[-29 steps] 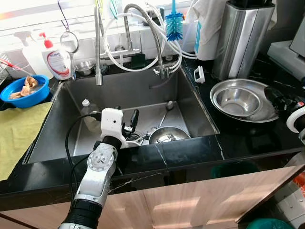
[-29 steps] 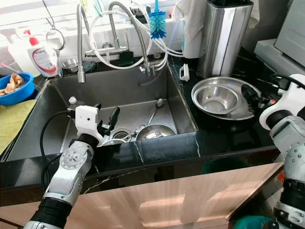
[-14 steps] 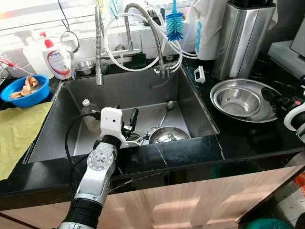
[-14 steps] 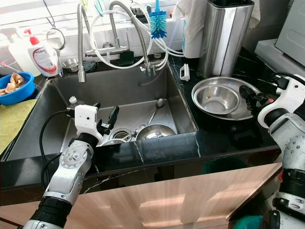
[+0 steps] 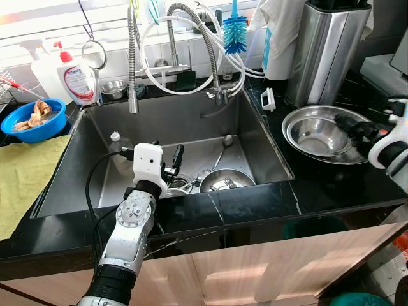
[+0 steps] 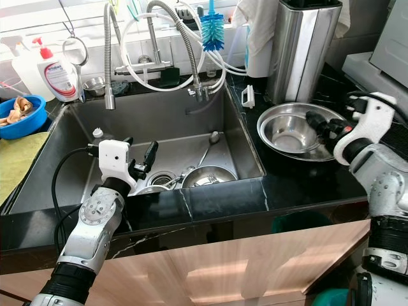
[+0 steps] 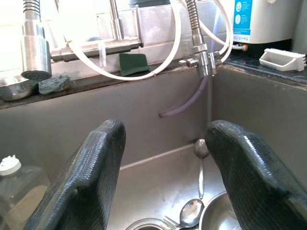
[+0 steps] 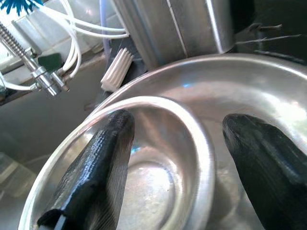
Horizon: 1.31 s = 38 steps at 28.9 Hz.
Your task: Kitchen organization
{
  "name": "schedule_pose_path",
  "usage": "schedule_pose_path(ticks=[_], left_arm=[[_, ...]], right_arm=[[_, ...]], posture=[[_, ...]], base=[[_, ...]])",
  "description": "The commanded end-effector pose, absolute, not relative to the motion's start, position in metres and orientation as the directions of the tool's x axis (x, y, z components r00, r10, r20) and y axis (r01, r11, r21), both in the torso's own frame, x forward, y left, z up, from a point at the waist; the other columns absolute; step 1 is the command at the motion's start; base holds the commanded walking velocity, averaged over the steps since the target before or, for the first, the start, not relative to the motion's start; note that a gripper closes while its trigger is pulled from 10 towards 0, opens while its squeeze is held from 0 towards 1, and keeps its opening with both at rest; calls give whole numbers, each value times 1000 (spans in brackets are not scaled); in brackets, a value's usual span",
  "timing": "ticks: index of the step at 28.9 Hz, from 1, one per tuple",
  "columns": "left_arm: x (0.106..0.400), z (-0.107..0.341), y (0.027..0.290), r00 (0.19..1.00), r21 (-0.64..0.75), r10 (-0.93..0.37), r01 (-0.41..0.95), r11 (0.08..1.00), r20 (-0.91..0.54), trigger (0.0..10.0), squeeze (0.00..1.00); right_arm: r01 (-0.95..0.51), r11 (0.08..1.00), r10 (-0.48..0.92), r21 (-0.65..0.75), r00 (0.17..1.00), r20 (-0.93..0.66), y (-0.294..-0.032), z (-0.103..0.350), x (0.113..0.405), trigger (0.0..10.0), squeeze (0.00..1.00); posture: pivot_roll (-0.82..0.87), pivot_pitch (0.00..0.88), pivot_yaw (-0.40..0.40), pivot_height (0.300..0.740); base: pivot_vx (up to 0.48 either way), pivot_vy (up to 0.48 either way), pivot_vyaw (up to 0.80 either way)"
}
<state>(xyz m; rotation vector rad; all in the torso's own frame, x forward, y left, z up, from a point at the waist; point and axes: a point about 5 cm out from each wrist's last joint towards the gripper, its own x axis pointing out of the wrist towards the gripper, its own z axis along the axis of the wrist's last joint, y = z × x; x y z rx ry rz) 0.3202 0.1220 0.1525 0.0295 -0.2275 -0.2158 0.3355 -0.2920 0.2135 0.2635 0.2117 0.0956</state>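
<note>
A steel sink is set into a black counter, with hoses and a faucet hanging over its far edge. In the near part of the basin lie a steel bowl, a spoon and other small utensils near the drain, and a small clear bottle stands at the left side of the basin floor.

The left gripper hangs over the near edge of the sink, just above the utensils, with its two black fingers spread wide and nothing between them.

On the counter to the right of the sink sits a small steel bowl nested inside a wider steel bowl. The right gripper reaches over the right side of these bowls, its fingers spread apart, one over the small bowl's rim and the other over the wide bowl; it holds nothing.

Behind the bowls stands a tall steel canister, and a small white brush lies on the counter near the sink's far right corner. A blue bottle brush hangs above the faucet hoses.

On the far left, a white soap bottle stands beside a blue bowl holding scraps, and a yellow-green cloth lies on the counter to the left of the sink.
</note>
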Motion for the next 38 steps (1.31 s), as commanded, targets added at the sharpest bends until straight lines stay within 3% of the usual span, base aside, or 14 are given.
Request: schedule_pose_path(ticks=[1,12,14,15,16,38], left_arm=[[323,156,126,951,80,-204,190,979,231,10000,0],[323,155,126,953,85,-207,193,978,223,10000,0],[323,155,126,952,86,-208,193,977,224,10000,0],[323,155,126,952,87,-207,192,978,225,10000,0],[323,155,126,952,87,-207,191,978,226,10000,0],[325,158,127,950,95,-211,194,976,231,10000,0]], right_arm=[[-87,960,143,264,969,-200,-287,214,339,10000,0],[-97,957,160,275,963,-215,-283,207,343,10000,0],[-100,954,165,284,963,-214,-282,207,343,9412,0],[-97,953,162,288,963,-213,-282,207,343,353,0],[-96,953,161,288,964,-213,-282,206,343,0,0],[-99,953,161,287,966,-203,-279,206,345,0,0]], posture=[[-120,0,80,740],[-121,0,81,740],[-119,0,81,740],[-119,0,81,740],[-119,0,81,740],[-109,0,88,740]], base=[[0,0,0],[0,0,0],[0,0,0],[0,0,0],[0,0,0],[0,0,0]])
